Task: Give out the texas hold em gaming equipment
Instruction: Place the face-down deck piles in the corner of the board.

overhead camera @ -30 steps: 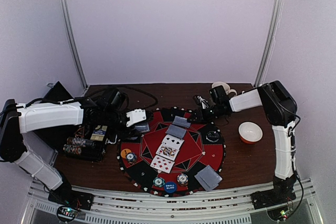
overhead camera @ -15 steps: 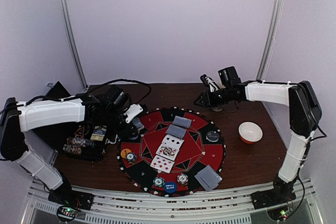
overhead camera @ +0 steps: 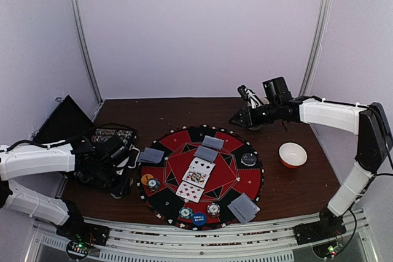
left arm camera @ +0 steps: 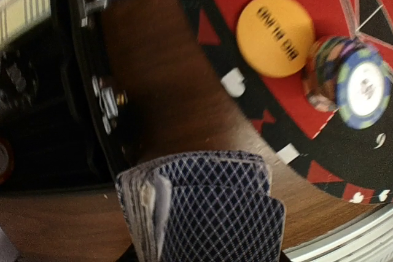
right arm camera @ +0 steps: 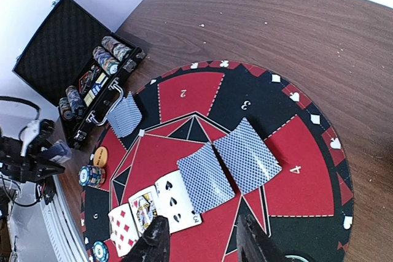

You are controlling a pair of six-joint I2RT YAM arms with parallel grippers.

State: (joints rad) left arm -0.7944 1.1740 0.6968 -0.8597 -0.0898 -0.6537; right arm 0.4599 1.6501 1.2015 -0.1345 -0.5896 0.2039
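**Left.** An open black case (overhead camera: 56,124) lies at the table's left edge, with stored chips (right arm camera: 109,53) in its tray. The left gripper (right arm camera: 53,151) sits low by the case's near end. Its jaws are clenched on a deck (left arm camera: 209,213) of grey-blue-backed cards, held clear of the wood just off the mat's rim.

**Centre.** A round red-and-black mat (overhead camera: 249,182) carries most of the equipment.
- 2 overlapping face-down left cards lie at the mat's left rim, beside the case.
- Nearer the arms, an orange button (left arm camera: 276,35) marked "BIG BLIND" lies just beside a chip stack (left arm camera: 353,84).
- 3 face-up cards (overhead camera: 195,177) run in a row across the middle of the mat.
- 2 face-down far cards (right arm camera: 227,167) lie edge to edge just beyond that row.
- On the near rim, a blue button (overhead camera: 199,218) lies between 2 near chips (overhead camera: 185,213).
- To their right lie face-down near-right cards (overhead camera: 244,207); their number cannot be told.
- A dark button (overhead camera: 249,159) lies on the right side of the mat.

**Right.** The right gripper (right arm camera: 202,240) hangs above the mat's far rim. Its jaws are released, with nothing between them. A white bowl (overhead camera: 293,154) with an orange rim stands on the wood to the right of the mat, apart from it.
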